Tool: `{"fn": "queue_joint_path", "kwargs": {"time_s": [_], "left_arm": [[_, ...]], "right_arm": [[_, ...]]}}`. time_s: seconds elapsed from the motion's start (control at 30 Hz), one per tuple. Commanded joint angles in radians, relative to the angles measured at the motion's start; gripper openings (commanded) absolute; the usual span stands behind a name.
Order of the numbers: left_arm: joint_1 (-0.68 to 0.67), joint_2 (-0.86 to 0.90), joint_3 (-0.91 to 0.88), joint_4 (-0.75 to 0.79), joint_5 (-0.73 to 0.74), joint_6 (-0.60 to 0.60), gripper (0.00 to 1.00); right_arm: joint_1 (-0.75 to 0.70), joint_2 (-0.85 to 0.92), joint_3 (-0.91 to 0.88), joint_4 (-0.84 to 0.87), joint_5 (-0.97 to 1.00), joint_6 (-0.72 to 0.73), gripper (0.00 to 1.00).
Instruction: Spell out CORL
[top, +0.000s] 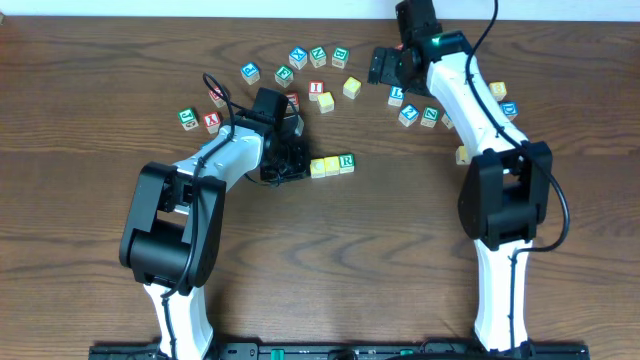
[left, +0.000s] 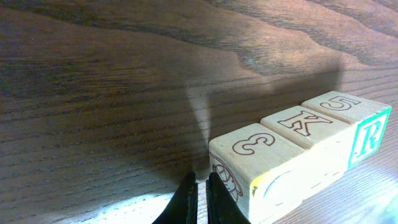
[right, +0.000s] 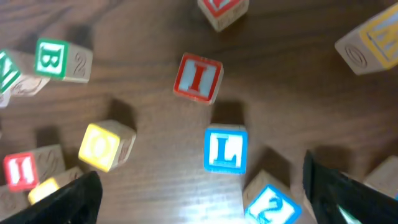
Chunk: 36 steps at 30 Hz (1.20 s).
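Three cubes stand in a row at mid-table: two yellow-faced cubes (top: 318, 167) (top: 332, 165) and the green R cube (top: 347, 161). In the left wrist view the same row shows the near cube (left: 252, 158), a middle cube (left: 305, 124) and the R cube (left: 368, 138). My left gripper (top: 283, 170) (left: 200, 179) is shut and empty, its tips just left of the near cube. The blue L cube (right: 225, 149) lies flat on the table. My right gripper (top: 383, 66) (right: 202, 186) hovers open above and just short of it, holding nothing.
Loose cubes lie around the L: a red I cube (right: 198, 76), a yellow O cube (right: 102, 146), a blue 2 cube (right: 270, 202) close on its right, and a green B cube (right: 53, 59). More cubes arc across the table's back (top: 300, 57).
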Motion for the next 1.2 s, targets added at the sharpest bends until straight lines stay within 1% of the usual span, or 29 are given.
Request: {"fn": "queue_joint_path", "kwargs": {"time_s": [0.0,0.1,0.33,0.5,0.67,0.7,0.8,0.9,0.93,1.17], "left_arm": [[-0.002,0.018,-0.006,-0.007,0.009,0.020,0.07],[-0.002,0.018,-0.006,-0.007,0.009,0.020,0.08],[-0.001,0.018,-0.006,-0.007,0.009,0.020,0.08],[-0.002,0.018,-0.006,-0.007,0.010,0.020,0.07],[-0.002,0.018,-0.006,-0.007,0.010,0.020,0.08],[-0.002,0.018,-0.006,-0.007,0.010,0.020,0.07],[-0.002,0.018,-0.006,-0.007,0.010,0.020,0.07],[-0.002,0.018,-0.006,-0.007,0.010,0.020,0.07],[-0.002,0.018,-0.006,-0.007,0.010,0.020,0.07],[-0.001,0.018,-0.006,-0.007,0.010,0.020,0.07]], "right_arm": [[0.001,0.050,-0.005,0.029,0.057,0.018,0.95],[0.000,0.071,-0.005,0.057,0.062,0.018,0.91],[-0.004,0.124,-0.005,0.079,0.069,0.014,0.88],[-0.004,0.168,-0.005,0.064,0.069,0.014,0.82],[-0.004,0.171,-0.005,0.064,0.069,0.014,0.75],[-0.004,0.171,-0.005,0.064,0.069,0.014,0.73],[-0.004,0.171,-0.005,0.058,0.069,0.014,0.63],[-0.004,0.171,-0.005,0.056,0.069,0.014,0.50],[-0.004,0.171,-0.005,0.056,0.069,0.014,0.47],[-0.004,0.171,-0.005,0.057,0.069,0.014,0.44]]}}
